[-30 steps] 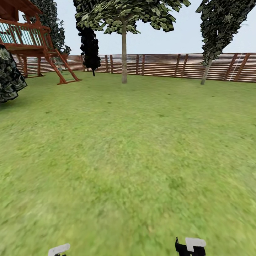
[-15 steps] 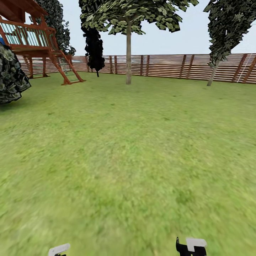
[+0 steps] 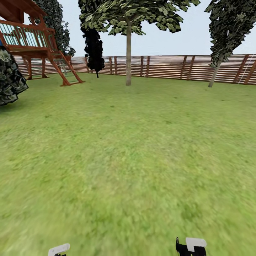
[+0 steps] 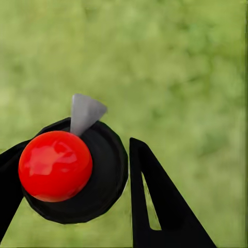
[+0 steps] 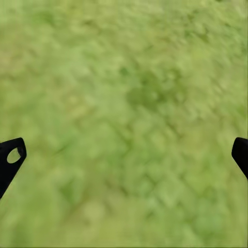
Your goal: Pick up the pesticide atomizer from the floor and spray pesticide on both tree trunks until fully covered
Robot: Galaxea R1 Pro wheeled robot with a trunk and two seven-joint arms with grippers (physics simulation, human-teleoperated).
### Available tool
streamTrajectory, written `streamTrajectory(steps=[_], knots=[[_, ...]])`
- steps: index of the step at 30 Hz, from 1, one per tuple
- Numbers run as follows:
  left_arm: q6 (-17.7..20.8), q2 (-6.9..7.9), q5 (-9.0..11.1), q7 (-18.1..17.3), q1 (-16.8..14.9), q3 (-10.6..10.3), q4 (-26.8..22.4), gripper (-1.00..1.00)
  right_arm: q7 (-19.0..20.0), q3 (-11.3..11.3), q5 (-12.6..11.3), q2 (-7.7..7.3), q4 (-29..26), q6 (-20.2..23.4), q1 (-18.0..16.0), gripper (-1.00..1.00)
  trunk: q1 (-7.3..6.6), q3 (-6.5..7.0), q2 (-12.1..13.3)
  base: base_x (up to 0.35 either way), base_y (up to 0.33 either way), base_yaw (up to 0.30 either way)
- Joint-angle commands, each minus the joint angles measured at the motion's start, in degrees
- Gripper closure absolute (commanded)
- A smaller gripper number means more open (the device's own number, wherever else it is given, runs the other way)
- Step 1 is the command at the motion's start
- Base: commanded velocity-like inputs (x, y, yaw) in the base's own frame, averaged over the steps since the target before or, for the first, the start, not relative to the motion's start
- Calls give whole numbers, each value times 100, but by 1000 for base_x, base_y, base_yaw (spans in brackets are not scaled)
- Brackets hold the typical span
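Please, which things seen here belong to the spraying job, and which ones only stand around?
For the job: sprayer held in left tool; middle tree with bare trunk; perhaps the leaning tree at right.

Just standing around: play tower; wooden fence; dark cone-shaped tree; bush at left.

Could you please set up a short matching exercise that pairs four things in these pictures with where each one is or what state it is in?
Things:
1. atomizer
2. right gripper
3. wooden play tower
4. slat fence

Places or states:
A. at the far left of the lawn, with a ladder to the grass
B. between the left gripper's fingers, red ball on a black round body
C. fingers wide apart over bare grass
D. along the far edge of the lawn, behind the tree trunks

Pairs: 1-B, 2-C, 3-A, 4-D
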Motion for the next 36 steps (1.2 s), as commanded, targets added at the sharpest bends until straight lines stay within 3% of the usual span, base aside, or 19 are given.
streamTrajectory(steps=[1,36], knots=[[-17,1,38,16,-3,-49,4,100,-25,-41,60,0,7,-14,-4,-100,3,-4,-2,337,0,0],[-13,1,38,16,-3,-52,10,100,-22,-41,60,7,7,-14,-4,-100,3,-4,-2,337,0,10]])
